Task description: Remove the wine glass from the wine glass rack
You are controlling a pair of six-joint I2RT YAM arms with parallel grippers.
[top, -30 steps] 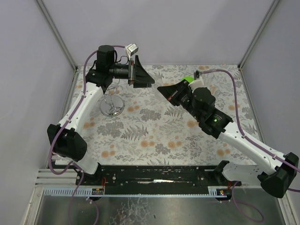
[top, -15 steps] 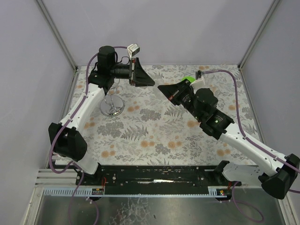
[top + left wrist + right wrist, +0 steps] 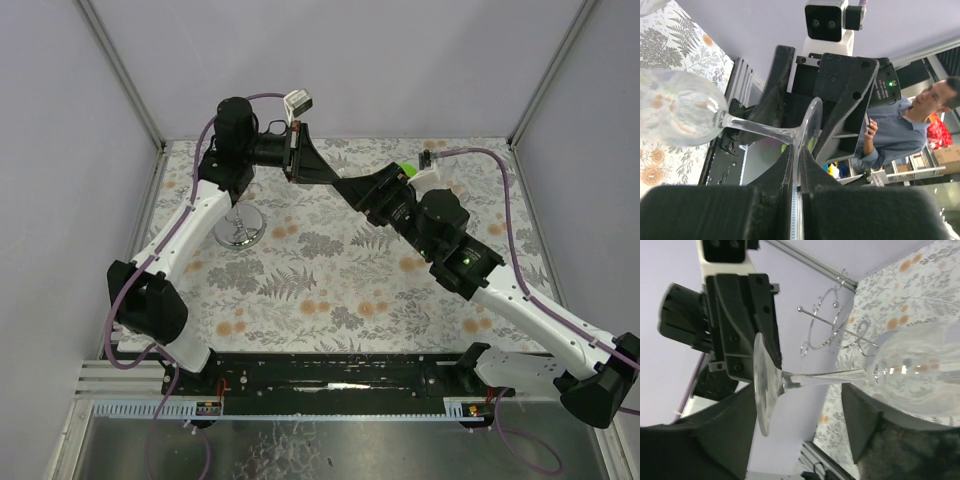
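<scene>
Floral bench (image 3: 330, 290) below: right of silver wire rack (image 3: 238, 228), left claw (image 3: 796, 165) clamps clear wine glass (image 3: 690, 115) by its foot; right claw (image 3: 799, 395) gapes around foot.

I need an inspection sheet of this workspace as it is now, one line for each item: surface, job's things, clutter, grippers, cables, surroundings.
Surface: table with a floral pattern, flat.
Job's things: wine glass is off the wine glass rack and held sideways in the air; the rack stands upright, no glass seen on it.
Clutter: bright green thing on the table, partly hidden by the right gripper.
Grippers: left gripper shut on the rim of the glass's foot; right gripper open, fingers on either side of the foot.
Cables: purple cables run along both arms.
Surroundings: pale walls; person in a blue shirt beyond the table.
</scene>
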